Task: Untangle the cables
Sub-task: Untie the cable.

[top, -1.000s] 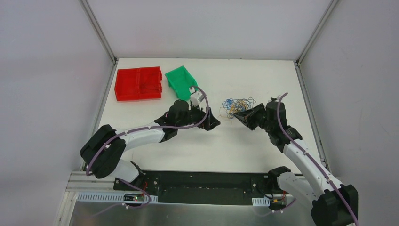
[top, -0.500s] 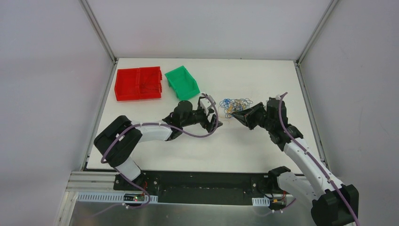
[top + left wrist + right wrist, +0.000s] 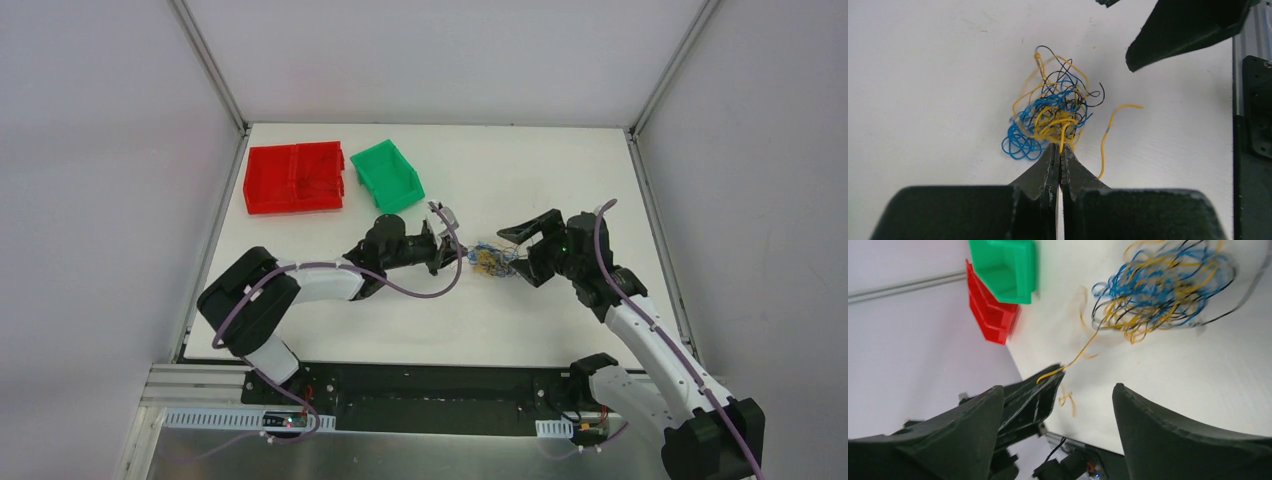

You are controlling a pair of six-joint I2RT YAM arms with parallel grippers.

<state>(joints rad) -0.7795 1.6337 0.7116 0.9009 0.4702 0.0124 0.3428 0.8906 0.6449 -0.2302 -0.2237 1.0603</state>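
Note:
The cables [image 3: 489, 259] are a small knot of thin blue, yellow and black wires on the white table, between my two grippers. In the left wrist view the cables [image 3: 1053, 112] lie just ahead of my left gripper [image 3: 1059, 150], which is shut on a yellow strand at the clump's near edge. A loose yellow strand [image 3: 1104, 140] trails to the right. My left gripper [image 3: 461, 255] comes in from the left. My right gripper [image 3: 511, 258] stands open on the clump's right side, nothing between its fingers [image 3: 1168, 425]. The right wrist view shows the cables [image 3: 1158, 285] farther off.
A green bin [image 3: 387, 175] and a red two-part tray [image 3: 296, 178] stand at the back left of the table. In the right wrist view the green bin [image 3: 1005, 265] and the red tray [image 3: 990, 315] sit past the clump.
My left gripper has moved right to the clump and shut on a yellow strand. My right gripper has opened and let go of the cables, which have shifted toward the near edge.

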